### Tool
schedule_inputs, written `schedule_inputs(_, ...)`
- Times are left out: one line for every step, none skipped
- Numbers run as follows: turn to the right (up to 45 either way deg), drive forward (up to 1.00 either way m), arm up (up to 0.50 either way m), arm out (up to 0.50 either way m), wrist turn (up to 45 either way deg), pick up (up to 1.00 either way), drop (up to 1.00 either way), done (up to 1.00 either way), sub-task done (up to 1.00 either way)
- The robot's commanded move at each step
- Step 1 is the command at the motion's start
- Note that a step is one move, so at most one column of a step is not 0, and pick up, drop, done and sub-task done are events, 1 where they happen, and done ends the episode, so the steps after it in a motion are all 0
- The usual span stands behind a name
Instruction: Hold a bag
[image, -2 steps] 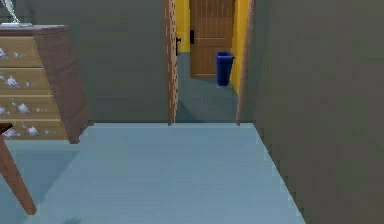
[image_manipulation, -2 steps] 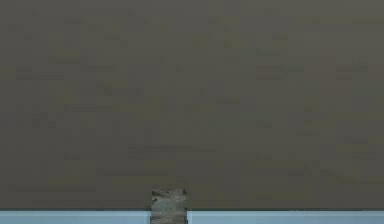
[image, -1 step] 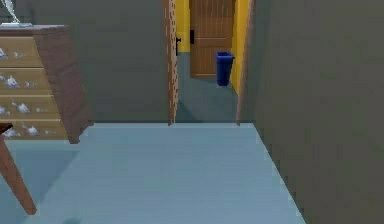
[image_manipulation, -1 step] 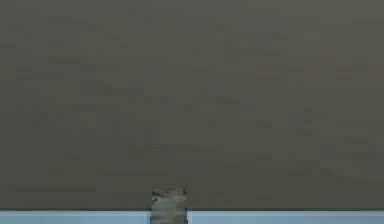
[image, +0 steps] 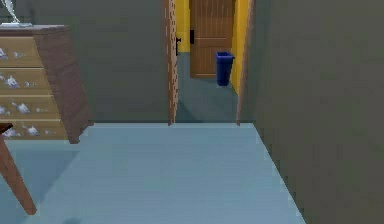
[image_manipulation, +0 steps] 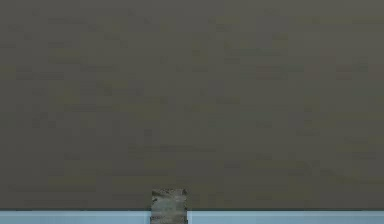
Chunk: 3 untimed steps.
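Forward view: a wooden dresser (image: 40, 85) with pale drawer handles stands against the wall at the left. A slanted wooden table leg (image: 15, 175) crosses the lower left corner. The blue-grey floor (image: 170, 170) runs ahead to a narrow doorway, where a brown door leaf (image: 172, 70) stands edge-on at the left jamb. Beyond the doorway are yellow walls (image: 243, 50) and a closed wooden door (image: 212, 35).

A blue tapered container (image: 224, 67) sits on the floor just in front of that closed door, toward its right side. It is well apart from the dresser. Whether it is a bag or a bin cannot be told.

A dark grey wall (image: 320, 100) takes up the right side.

Arm side view: a plain grey wall face (image_manipulation: 190, 90) stands above a thin strip of flooring (image_manipulation: 300, 217). A small mottled grey lump (image_manipulation: 170, 205) sits at the bottom edge near the middle; what it is cannot be told.

Gripper state: cannot be told from these views.
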Motion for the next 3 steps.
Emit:
schedule_inputs(0.0, 0.0, 0.0, 0.0, 45.0, 0.0, 0.0, 0.0, 0.0)
schedule_inputs(0.0, 0.0, 0.0, 0.0, 45.0, 0.0, 0.0, 0.0, 0.0)
schedule_inputs(0.0, 0.0, 0.0, 0.0, 45.0, 0.0, 0.0, 0.0, 0.0)
